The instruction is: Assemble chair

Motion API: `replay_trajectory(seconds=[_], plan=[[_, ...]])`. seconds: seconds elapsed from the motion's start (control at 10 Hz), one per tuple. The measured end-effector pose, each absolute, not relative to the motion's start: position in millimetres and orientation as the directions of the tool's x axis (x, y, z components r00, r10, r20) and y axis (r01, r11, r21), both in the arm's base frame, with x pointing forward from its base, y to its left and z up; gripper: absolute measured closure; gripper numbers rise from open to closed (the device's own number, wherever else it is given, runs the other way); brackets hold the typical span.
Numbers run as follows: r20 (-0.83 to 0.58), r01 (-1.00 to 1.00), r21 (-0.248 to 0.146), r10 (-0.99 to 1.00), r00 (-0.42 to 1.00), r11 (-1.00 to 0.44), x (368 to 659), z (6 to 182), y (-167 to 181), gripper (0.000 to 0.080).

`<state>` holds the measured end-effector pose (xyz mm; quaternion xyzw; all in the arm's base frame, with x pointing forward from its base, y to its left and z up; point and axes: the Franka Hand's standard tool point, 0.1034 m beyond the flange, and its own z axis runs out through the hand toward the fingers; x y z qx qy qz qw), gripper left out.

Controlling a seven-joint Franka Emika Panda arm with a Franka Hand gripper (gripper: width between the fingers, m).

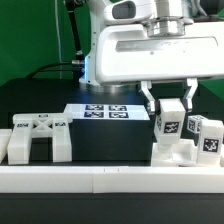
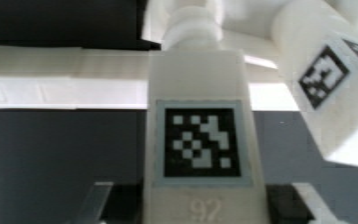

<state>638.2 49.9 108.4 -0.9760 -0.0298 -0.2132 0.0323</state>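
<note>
Exterior view's left: open frame-like piece [image 1: 38, 140] of the chair, small tags on top, standing on the black bench [image 1: 110, 152], well apart from the hand. Its outer end stops just short of the picture edge.

Centre, further back: marker board [image 1: 105, 110] flat on the bench, between the frame-like piece and the hand.

Exterior view's right: hand [image 1: 169, 108] is down over the right-hand group of parts, clenched on an upright tagged bar [image 1: 168, 124]. The bar sits between the two fingers, tag facing the camera. In the wrist view the bar runs straight out from between the fingers, tag centred on its face.

Just beside the bar, further to the exterior view's right: tagged blocks [image 1: 205, 135]. Touching the bar or only close, cannot tell. The bar's lower end blends into white parts beneath it, and the joint is not resolvable.

Front: a low white rail [image 1: 100, 178] along the bench edge hides the parts' feet. The arm above the hand is cut off at the top.
</note>
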Motion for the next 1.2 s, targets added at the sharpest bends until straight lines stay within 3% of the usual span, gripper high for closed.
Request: replay_trajectory(seconds=[0.5,0.6,1.2], plan=[[0.441,0.070,-0.042,0.045,0.896,-0.997,638.9,107.6,49.4,0.0508],[0.494,0.066,-0.025,0.045,0.868,-0.998,641.9,111.3,46.3,0.0508],[0.510,0.062,-0.008,0.049,0.859,-0.998,625.4,99.4,44.2,0.0508]])
